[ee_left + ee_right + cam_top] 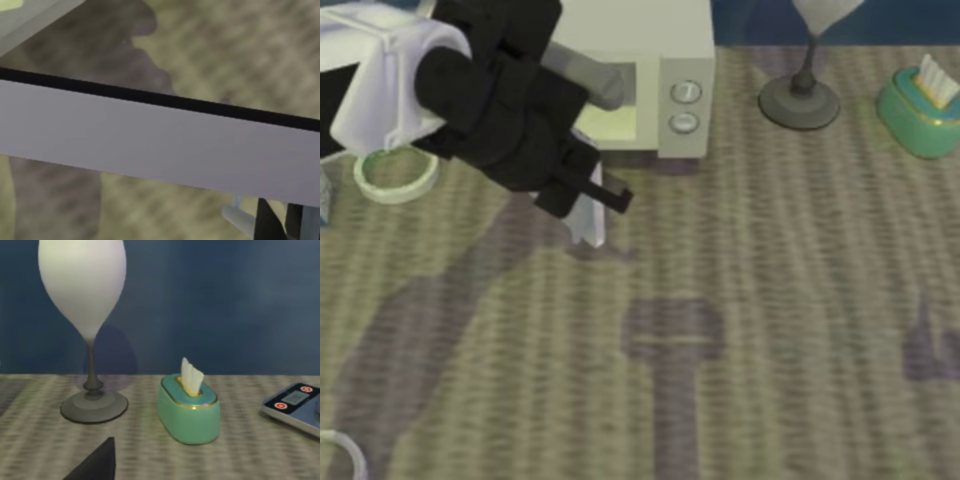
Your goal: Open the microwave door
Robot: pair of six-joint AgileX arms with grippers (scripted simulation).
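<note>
The microwave [650,60] sits at the back of the worktop [770,300], left of the middle; its pale yellow inside shows, so the microwave door [592,215] is already swung well out toward the front. From above only the door's thin edge shows, sticking out under the left gripper [595,190]. In the left wrist view the door [160,140] fills the middle as a wide pale band with a dark top edge.

The left jaws look like they are pinching the door's free edge, but the arm hides most of it, so I cannot tell for sure. The right gripper [97,465] shows only as a dark tip, off on the right side of the worktop; I cannot tell how its jaws stand.

What could go wrong: the door edge is thin and smooth, so it could slip out if the arm pulls too fast; if the arm pulls straight and not in a curve, it could drag the whole microwave; the big arm could also bump the pale green ring [395,175] close by.

The worktop looks like woven tan cloth with grey marks; behind it is a dark blue wall. On the right stand a lamp [800,95], a green tissue box [920,110] and a scale [295,405].
</note>
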